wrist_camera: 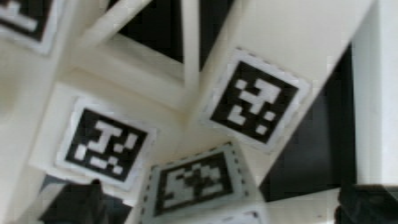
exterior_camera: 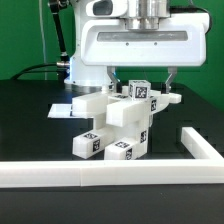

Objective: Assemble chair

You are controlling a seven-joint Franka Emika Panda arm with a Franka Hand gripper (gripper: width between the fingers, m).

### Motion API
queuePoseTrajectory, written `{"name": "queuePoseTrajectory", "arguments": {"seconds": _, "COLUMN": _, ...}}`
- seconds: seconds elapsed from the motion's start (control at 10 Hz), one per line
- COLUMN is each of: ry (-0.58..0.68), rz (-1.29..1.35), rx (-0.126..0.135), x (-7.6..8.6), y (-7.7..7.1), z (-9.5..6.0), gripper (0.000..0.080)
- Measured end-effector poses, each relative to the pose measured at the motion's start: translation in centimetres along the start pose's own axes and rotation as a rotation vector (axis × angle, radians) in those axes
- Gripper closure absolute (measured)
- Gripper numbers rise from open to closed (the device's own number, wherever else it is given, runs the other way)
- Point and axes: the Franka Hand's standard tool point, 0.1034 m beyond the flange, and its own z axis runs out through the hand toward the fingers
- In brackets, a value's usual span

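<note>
Below, chair point(exterior_camera: 118, 127) on black table point(exterior_camera: 30, 115).

The arm comes down from above near the middle of the black counter, toward its far edge, with the wrist pointing straight down. A wide white housing sits across the wrist, its long side running level with the counter's near edge. Below it the gripper point(exterior_camera: 146, 84) hangs upright, its two dark fingers point(exterior_camera: 172, 76) spread apart, one toward the exterior view's left and one toward the exterior view's right. A white part sits between the fingers; they do not press on it. The wrist view shows both fingertips at its bottom corners.
</note>
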Motion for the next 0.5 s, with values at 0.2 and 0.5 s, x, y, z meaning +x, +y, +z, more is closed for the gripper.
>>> {"name": "queuePoseTrajectory", "arguments": {"seconds": 0.2, "ry": -0.002, "rz": -0.152, "rx": -0.001, "x": 0.09, "y": 0.57, "z": 0.03, "gripper": 0.0150}}
{"name": "queuePoseTrajectory", "arguments": {"seconds": 0.5, "ry": -0.003, "rz": -0.164, "rx": -0.002, "x": 0.08, "y": 0.73, "z": 0.06, "gripper": 0.0339}}
